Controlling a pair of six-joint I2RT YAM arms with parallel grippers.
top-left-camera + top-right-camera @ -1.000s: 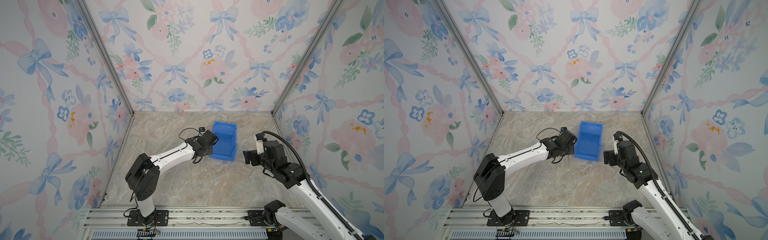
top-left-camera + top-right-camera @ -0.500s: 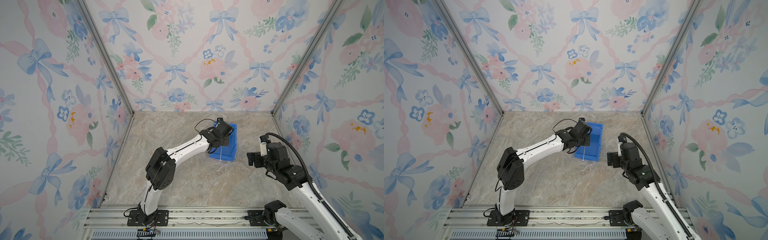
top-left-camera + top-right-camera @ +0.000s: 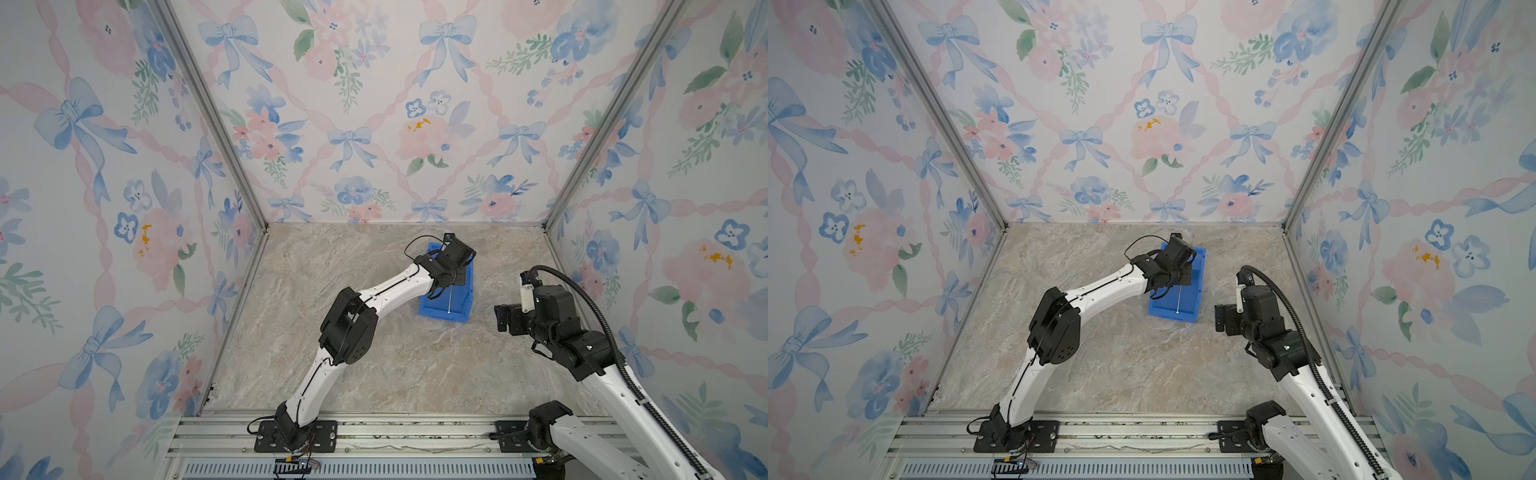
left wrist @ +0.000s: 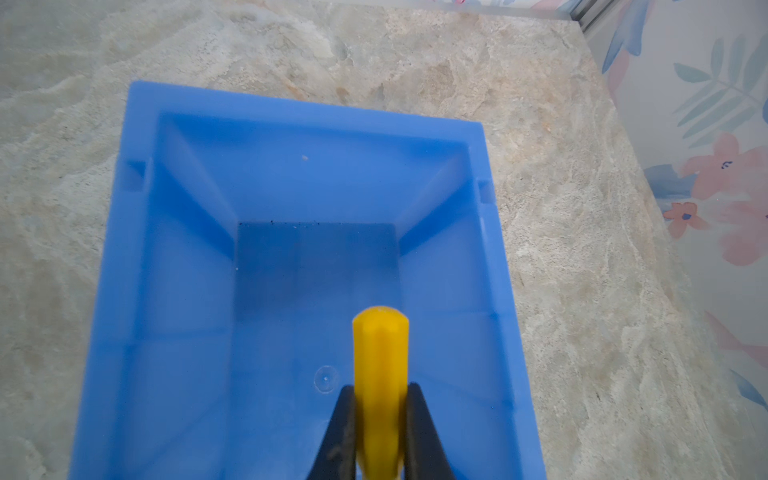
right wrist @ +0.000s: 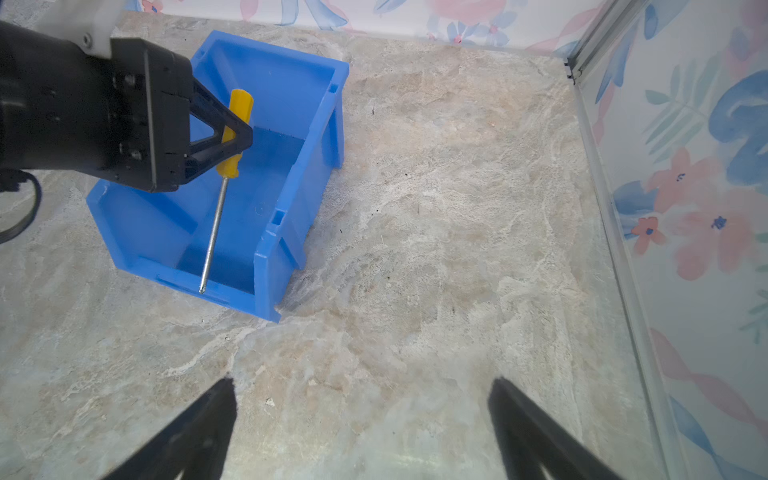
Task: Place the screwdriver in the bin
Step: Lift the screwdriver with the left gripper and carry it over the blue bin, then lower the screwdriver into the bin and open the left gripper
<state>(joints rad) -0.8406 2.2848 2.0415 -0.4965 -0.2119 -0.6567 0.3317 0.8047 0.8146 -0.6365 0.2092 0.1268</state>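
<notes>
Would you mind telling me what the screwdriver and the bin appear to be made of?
Screwdriver: the handle looks like opaque yellow plastic, smooth and faceted; the thin silvery shaft looks like bare metal. Bin: probably moulded plastic, uniform blue, faintly glossy, with slots moulded into its rim.

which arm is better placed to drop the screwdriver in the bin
Left. The left hand grips the screwdriver by its yellow handle, over the bin. The right hand is open and empty, apart from the bin.
</notes>
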